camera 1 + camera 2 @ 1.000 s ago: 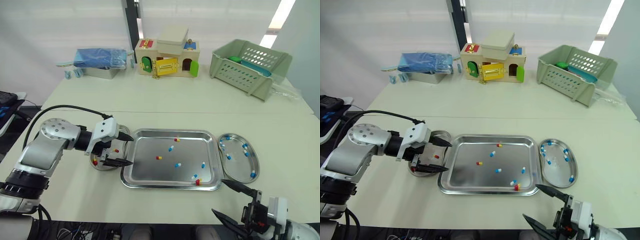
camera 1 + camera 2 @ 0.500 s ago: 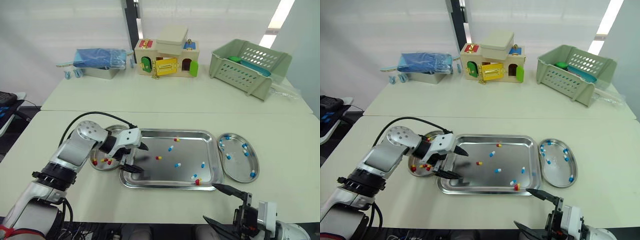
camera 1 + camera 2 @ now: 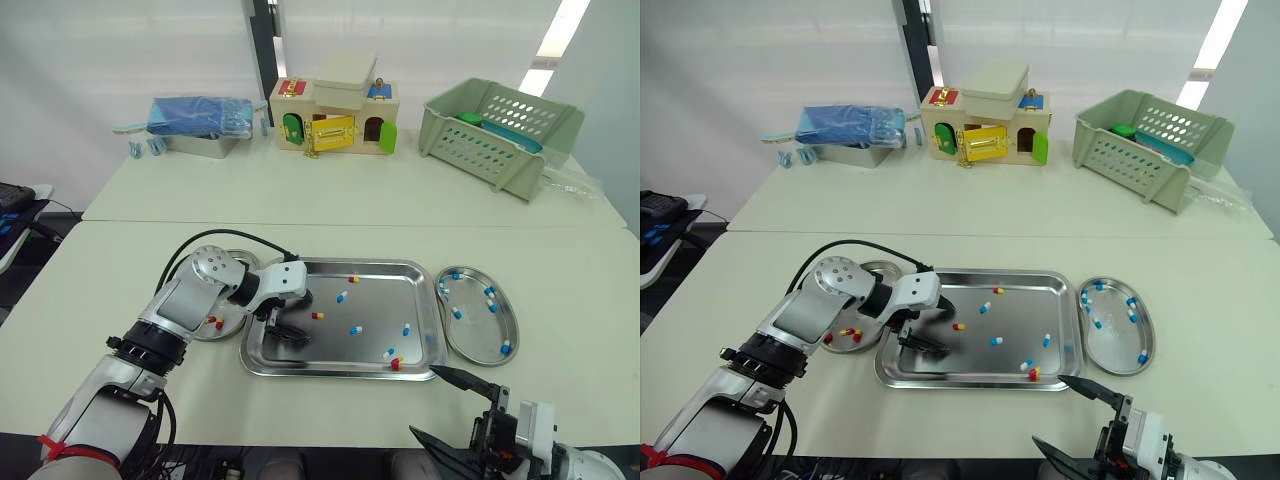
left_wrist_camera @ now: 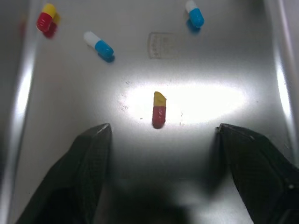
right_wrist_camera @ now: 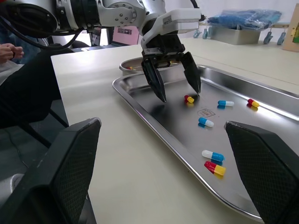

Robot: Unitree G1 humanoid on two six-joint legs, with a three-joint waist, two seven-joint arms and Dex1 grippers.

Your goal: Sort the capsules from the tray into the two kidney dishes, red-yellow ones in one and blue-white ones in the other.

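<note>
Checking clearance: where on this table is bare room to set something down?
Wide bare band between the tray and the toy house and basket. Crowded: the left pincer over the tray's left end, beside the left kidney dish.

**Clearances about the tray (image 3: pixel 372 300); 12 o'clock points away from the robot.** At 9 o'clock the left gripper (image 3: pixel 298 318), jaws spread, and its arm bar access, crossing the left kidney dish (image 3: pixel 203 336). At 3 o'clock the right kidney dish (image 3: pixel 478 345) lies just beside the rim. At 5 o'clock hovers the right gripper (image 3: pixel 422 400), jaws spread. Centre, right half and 12 o'clock approach unobstructed
</note>
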